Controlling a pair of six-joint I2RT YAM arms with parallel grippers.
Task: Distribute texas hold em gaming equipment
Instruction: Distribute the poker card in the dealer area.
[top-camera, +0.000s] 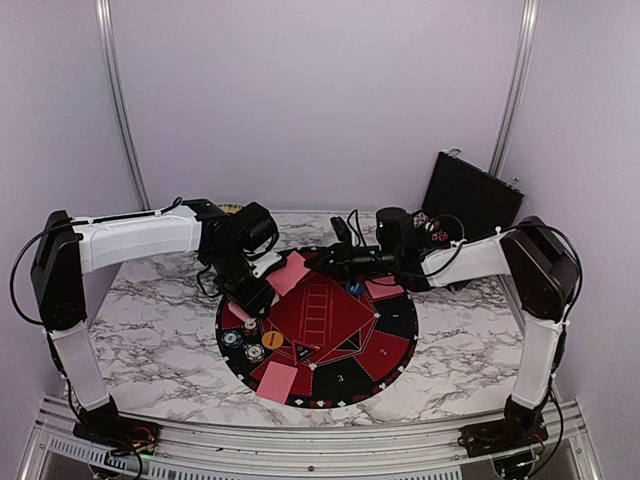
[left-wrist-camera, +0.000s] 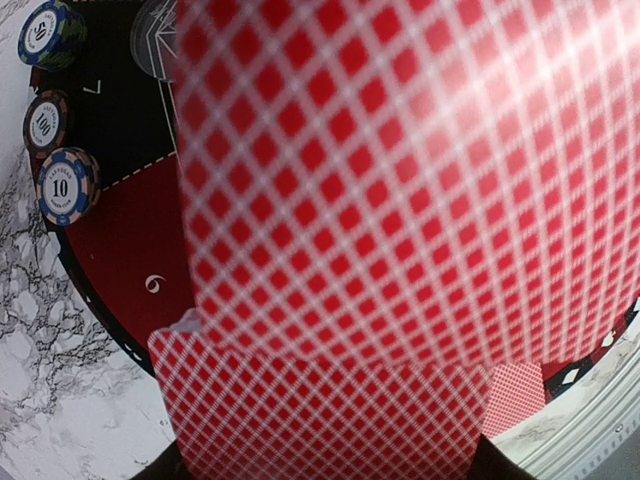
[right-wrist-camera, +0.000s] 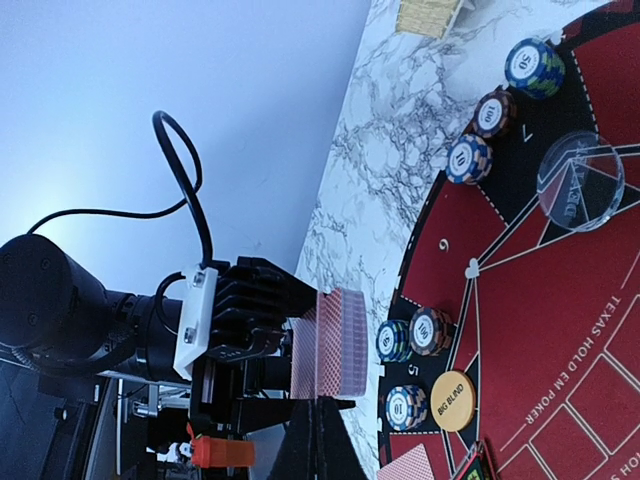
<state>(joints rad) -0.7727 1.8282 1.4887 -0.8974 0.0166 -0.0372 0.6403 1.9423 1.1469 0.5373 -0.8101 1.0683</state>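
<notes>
Red-backed cards (left-wrist-camera: 400, 200), held as a deck by the left gripper (right-wrist-camera: 285, 360) above the mat's (top-camera: 395, 345) far-left rim, mark the dealing step; the right gripper (top-camera: 325, 260), pinched shut on a single card beside them, must likely carry it to an unserved seat.

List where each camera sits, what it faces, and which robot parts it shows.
Top external: high behind, facing down on the round mat; left arm, right arm show.
Left wrist: pressed against playing cards; no robot part clear.
Right wrist: facing the left gripper gripping the deck; own finger at bottom edge.
Both wrist views share the chip stacks.
</notes>
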